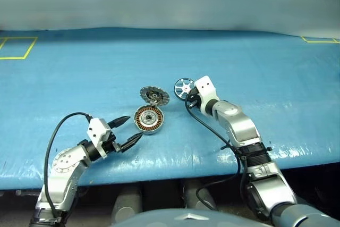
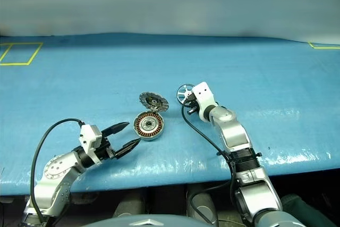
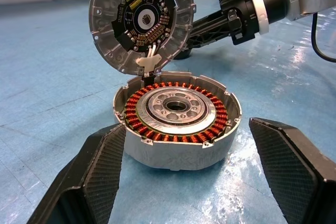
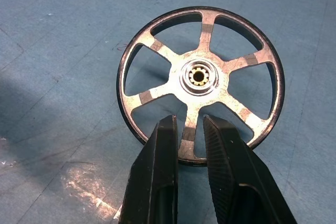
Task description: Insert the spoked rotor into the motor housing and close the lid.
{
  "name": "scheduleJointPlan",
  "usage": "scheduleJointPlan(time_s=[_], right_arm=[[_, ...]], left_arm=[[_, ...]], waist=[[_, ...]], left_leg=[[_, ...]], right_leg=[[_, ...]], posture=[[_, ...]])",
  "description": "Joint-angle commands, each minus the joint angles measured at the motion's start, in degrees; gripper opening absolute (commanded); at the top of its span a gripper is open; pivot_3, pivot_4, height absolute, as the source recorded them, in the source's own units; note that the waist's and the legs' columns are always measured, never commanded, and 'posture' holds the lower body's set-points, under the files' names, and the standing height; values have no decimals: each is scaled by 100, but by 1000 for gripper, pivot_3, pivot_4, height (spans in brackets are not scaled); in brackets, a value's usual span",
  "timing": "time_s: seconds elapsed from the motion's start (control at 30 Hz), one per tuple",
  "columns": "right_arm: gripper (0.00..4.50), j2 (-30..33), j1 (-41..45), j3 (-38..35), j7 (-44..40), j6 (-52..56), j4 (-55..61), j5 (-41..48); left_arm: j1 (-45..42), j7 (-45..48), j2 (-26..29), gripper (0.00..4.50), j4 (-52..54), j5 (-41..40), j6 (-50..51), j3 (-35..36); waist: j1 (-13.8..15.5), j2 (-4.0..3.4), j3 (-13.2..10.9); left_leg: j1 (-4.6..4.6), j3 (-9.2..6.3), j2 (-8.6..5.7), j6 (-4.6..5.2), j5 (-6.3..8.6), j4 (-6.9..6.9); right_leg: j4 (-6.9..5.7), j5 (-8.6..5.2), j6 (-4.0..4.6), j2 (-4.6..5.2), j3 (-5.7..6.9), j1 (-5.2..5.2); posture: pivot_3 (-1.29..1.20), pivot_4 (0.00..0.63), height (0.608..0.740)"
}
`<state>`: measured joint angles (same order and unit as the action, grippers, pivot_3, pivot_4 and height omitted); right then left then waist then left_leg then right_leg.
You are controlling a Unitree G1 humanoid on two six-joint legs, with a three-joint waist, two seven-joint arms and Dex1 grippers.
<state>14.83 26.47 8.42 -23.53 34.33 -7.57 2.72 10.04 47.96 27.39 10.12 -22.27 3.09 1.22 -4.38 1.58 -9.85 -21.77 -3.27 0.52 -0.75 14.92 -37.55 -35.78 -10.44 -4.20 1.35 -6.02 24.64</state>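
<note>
The motor housing [image 1: 148,119], a round metal cup with copper windings around a silver hub, lies on the blue table. Its lid [image 1: 154,96] stands tilted up just behind it, circuit face showing, joined to it by white wires. My left gripper [image 1: 135,126] is open close in front of the housing, one finger to each side and touching nothing. To the right, the spoked rotor [image 4: 202,77], black-rimmed with silver spokes, rests on the table. My right gripper [image 4: 189,121] is slightly open around a spoke at its rim.
A blue sheet [image 1: 255,67] covers the table. Yellow tape marks sit at its far left [image 1: 16,48] and far right [image 1: 320,40] corners. The table's front edge [image 1: 175,176] runs just under both arms.
</note>
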Motion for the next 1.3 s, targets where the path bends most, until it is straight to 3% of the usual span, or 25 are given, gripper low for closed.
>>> scheduleJointPlan(time_s=[0.03, 0.13, 0.33, 0.53, 0.7, 0.87, 1.07, 1.3], right_arm=[[688, -62, 7, -90, 84, -52, -54, 8], [20, -58, 4, -122, 109, -74, -45, -2], [20, 1, -203, -404, 248, -129, 583, 103], [20, 310, -909, -991, 178, 290, 2012, 486], [20, 1384, -1865, -745, -984, 695, 3231, 962], [20, 1987, -2391, -472, -2087, 692, 3969, 1756], [20, 1528, -2121, -229, -2373, 532, 3962, 2404], [20, 744, -1310, 497, -2250, 169, 2924, 2157]], left_arm=[[8, -13, 40, 4088, 240, 61, -143, 55], [15, -21, 33, 4088, 246, 73, -150, 75], [40, -2, 48, 4088, 250, 57, -138, 99], [-3, 101, -8, 4088, 149, 6, -152, 37], [-85, 195, -50, 4088, -26, -20, -36, -35], [-193, 287, -70, 4088, -124, -13, -33, -84], [-224, 335, -88, 4088, -147, -7, -58, -92], [-227, 344, -112, 4088, -168, 2, -100, -48]], waist=[[-1, 0, 0], [-4, 0, 0], [6, -2, -1], [38, -5, -3], [55, -6, -4], [10, -7, -6], [13, -4, -7], [25, -2, -8]], left_leg=[[1, 0, 0, 0, 0, 0], [3, 0, 0, 0, 0, 0], [3, -1, 0, 0, 0, 0], [-5, -1, -2, 0, 0, 0], [-3, -2, -3, 0, 0, 0], [4, 3, 2, 0, 0, -3], [4, 2, 6, 0, 1, -13], [2, 0, 5, -1, 1, -10]], right_leg=[[0, 0, 0, 0, 0, -1], [-1, 0, 0, 0, 0, -3], [-1, 0, 0, 0, 0, -3], [2, -1, -1, 2, 0, 1], [2, -3, -2, 4, 0, -1], [-2, -4, -3, 1, -1, -2], [-2, -4, -4, -3, -1, -5], [-2, -4, -3, -4, 1, -3]], posture=[[0, 150, 740], [0, 150, 740], [0, 150, 740], [0, 150, 740], [0, 150, 740], [0, 150, 740], [0, 150, 740], [0, 150, 740]])
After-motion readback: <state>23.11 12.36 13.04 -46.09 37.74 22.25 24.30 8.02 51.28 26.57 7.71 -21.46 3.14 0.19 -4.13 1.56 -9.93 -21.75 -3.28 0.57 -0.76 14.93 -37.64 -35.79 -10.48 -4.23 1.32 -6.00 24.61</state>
